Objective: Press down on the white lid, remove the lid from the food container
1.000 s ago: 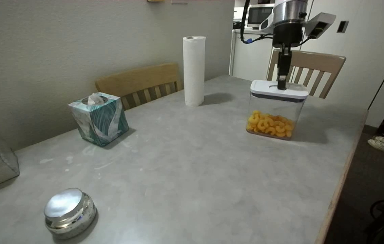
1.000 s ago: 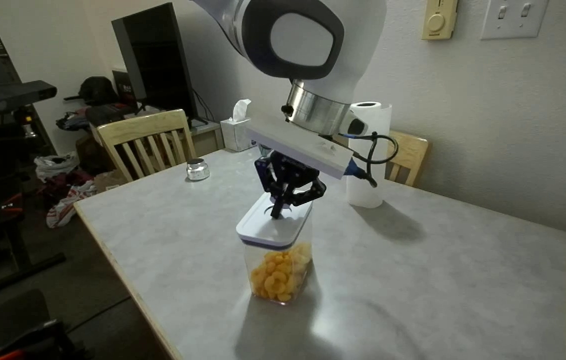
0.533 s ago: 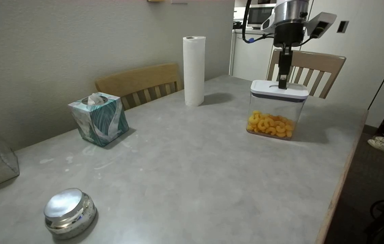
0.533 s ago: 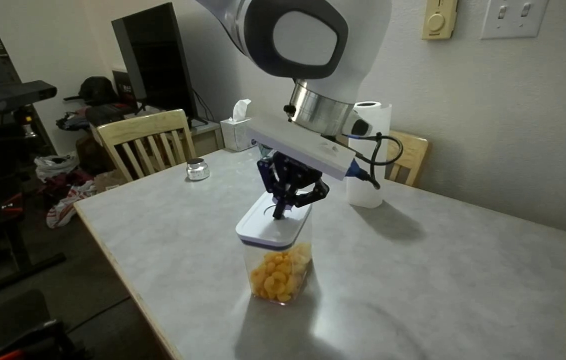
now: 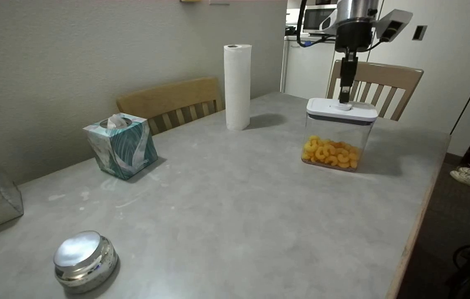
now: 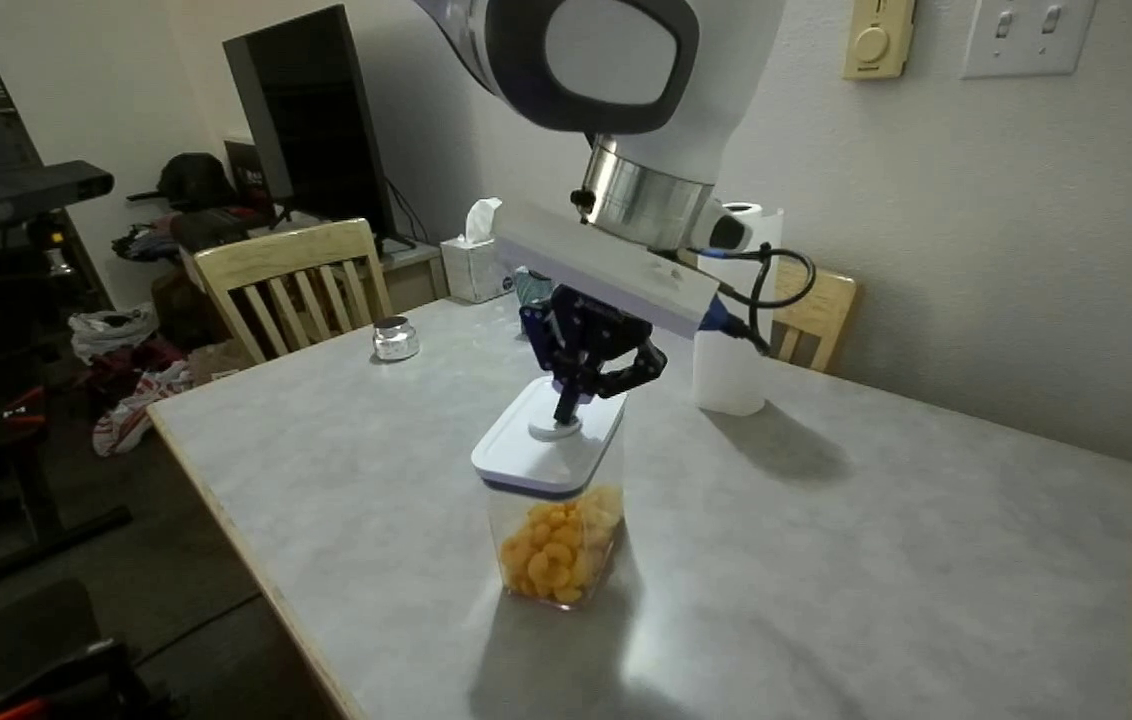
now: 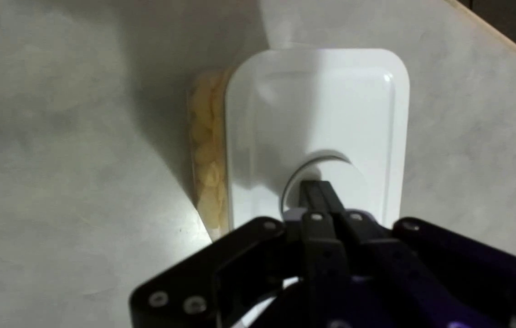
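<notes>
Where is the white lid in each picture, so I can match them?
In an exterior view: white lid right of centre, upper half.
In an exterior view: white lid near centre, slightly low.
In the wrist view: white lid just right of centre, partly behind the claw.
Shared landmark: yellow-orange pieces in the container.

The lid (image 7: 353, 109) is glossy plastic, the container (image 5: 336, 131) clear plastic, the silvery jar (image 5: 85, 263) metal (mirror-bright).
</notes>
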